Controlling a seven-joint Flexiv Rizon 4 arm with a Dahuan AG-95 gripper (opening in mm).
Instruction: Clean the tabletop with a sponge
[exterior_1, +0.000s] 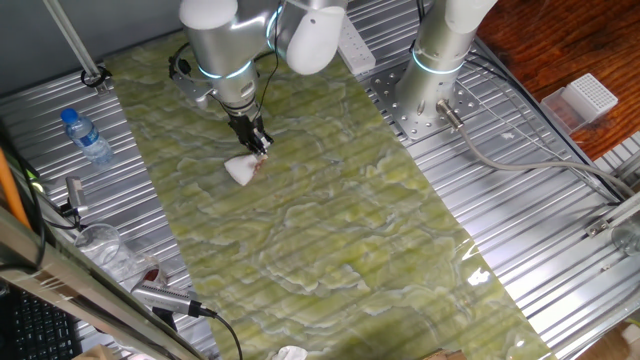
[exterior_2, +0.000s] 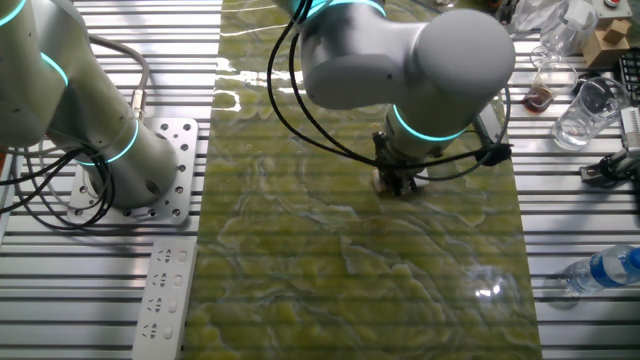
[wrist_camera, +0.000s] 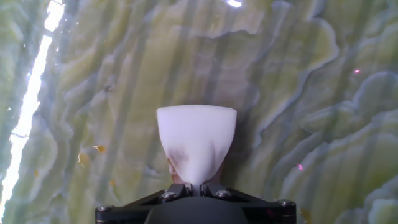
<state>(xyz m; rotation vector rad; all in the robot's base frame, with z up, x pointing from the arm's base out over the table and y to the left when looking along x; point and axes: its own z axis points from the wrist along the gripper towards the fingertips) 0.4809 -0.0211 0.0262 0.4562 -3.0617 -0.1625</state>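
Right up against the hand camera, the pincer (wrist_camera: 194, 186) is clamping the sponge (wrist_camera: 196, 146) at its narrow end, so the white block is fanning out straight ahead of the fingers, long axis in line with them. Its wide edge is pressing down on the tabletop (exterior_1: 330, 230), toward one end of the green marbled sheet on the desk. Small orange specks (wrist_camera: 99, 149) are sitting just off to one side, so I'm guessing the wipe is heading there.

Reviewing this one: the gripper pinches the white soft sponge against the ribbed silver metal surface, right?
Not quite. The gripper does pinch the white soft sponge, but over the green-yellow marbled tabletop, not the ribbed metal; the hand view shows it.
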